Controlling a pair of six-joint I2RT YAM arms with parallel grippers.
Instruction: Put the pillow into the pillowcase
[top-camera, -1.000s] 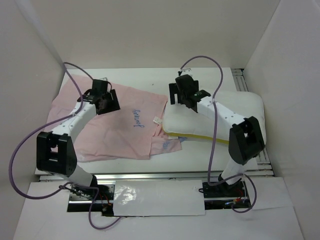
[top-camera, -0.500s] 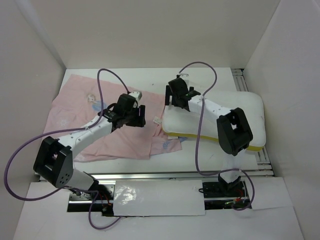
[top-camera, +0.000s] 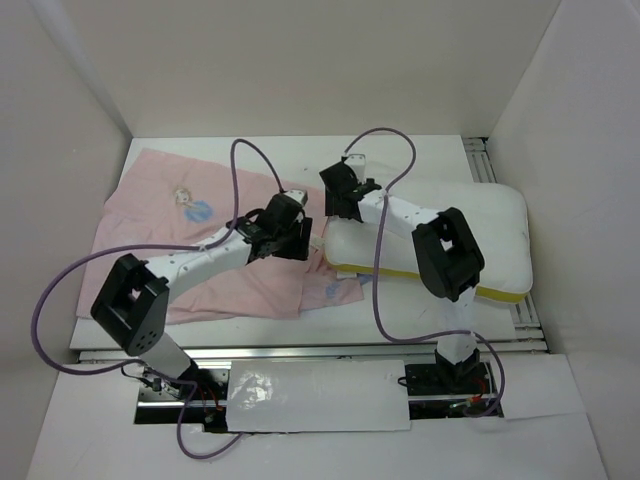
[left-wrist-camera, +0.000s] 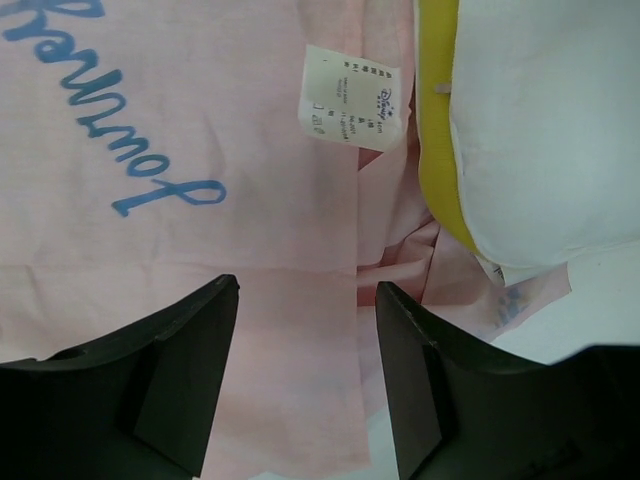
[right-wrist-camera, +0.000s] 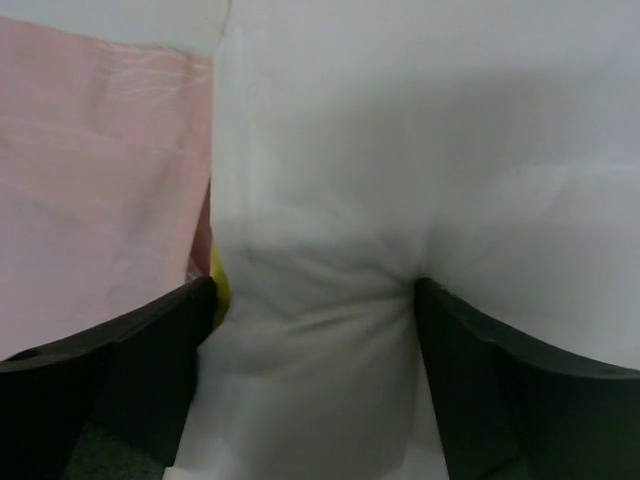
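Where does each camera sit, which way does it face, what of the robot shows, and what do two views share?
Top external: above and behind the bases, looking down on the table; left arm, right arm, left hand and right hand show.
Left wrist: looks down at the thin pink fabric pillowcase and its white label; two black fingers show.
Right wrist: looks down at the white puffy pillow with a yellow seam; black fingers flank it.
Both wrist views share the pillow's edge beside the pillowcase.
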